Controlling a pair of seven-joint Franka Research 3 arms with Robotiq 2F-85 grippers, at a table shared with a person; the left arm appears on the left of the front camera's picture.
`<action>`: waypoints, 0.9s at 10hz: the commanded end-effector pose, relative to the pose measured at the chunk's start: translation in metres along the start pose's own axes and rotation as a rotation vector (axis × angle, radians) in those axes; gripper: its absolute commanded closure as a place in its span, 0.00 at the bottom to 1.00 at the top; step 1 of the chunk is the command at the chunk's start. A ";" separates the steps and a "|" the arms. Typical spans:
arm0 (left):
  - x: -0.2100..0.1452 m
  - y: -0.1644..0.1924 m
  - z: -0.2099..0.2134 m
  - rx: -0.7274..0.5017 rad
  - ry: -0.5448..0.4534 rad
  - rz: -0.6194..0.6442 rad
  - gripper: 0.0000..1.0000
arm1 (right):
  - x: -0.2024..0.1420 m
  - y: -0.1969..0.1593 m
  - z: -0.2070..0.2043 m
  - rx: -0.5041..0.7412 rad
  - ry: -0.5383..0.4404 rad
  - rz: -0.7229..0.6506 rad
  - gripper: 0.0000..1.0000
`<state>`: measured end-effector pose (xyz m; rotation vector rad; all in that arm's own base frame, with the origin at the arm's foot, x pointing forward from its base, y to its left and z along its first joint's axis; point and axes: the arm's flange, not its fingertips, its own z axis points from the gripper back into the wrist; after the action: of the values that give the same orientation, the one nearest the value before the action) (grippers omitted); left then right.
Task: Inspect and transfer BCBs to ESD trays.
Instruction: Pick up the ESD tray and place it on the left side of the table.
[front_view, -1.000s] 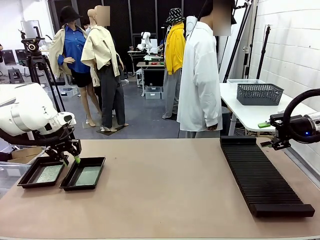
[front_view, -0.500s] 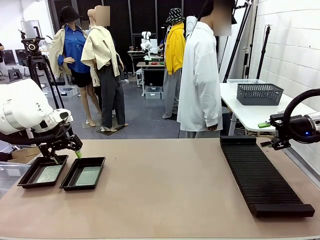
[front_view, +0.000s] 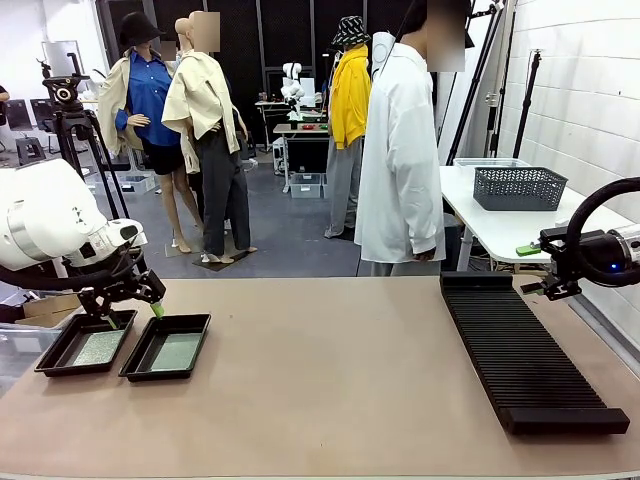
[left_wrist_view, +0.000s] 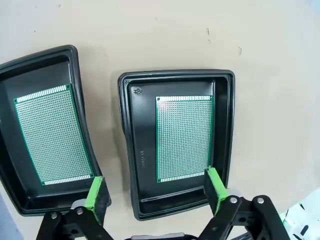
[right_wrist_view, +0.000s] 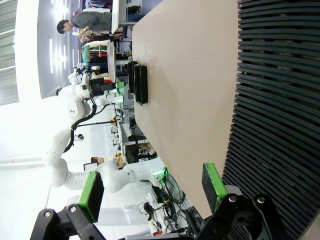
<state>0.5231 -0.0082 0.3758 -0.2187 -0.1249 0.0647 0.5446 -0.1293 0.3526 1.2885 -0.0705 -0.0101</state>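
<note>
At the worktop's far-left part, two ESD trays (front_view: 165, 348) sit side by side, each with a green BCB (left_wrist_view: 184, 138) flat on its floor, so the transfer looks complete. Just beyond, the left gripper (front_view: 125, 308) hovers wide open and empty. At the far-right edge, beside the ribbed rack (front_view: 520, 350), the right gripper (right_wrist_view: 152, 187) is also open and empty.

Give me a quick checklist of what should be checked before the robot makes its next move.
1. Left gripper open and empty: ok.
2. Right gripper open and empty: ok.
3. Board flat in the nearer tray: ok.
4. Second board flat in the other tray: ok.
5. More boards waiting in the black rack: no.
6. Person clear of both arms: ok.
</note>
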 end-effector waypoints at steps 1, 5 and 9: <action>0.000 0.001 0.001 0.000 -0.001 0.001 0.00 | 0.000 0.001 -0.001 -0.006 0.009 -0.005 0.00; 0.000 0.001 0.001 0.000 -0.001 0.001 0.00 | 0.000 0.001 -0.001 -0.006 0.009 -0.005 0.00; 0.000 0.001 0.001 0.000 -0.001 0.001 0.00 | 0.000 0.001 -0.001 -0.006 0.009 -0.005 0.00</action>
<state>0.5231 -0.0082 0.3758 -0.2187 -0.1249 0.0647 0.5446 -0.1293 0.3526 1.2885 -0.0705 -0.0101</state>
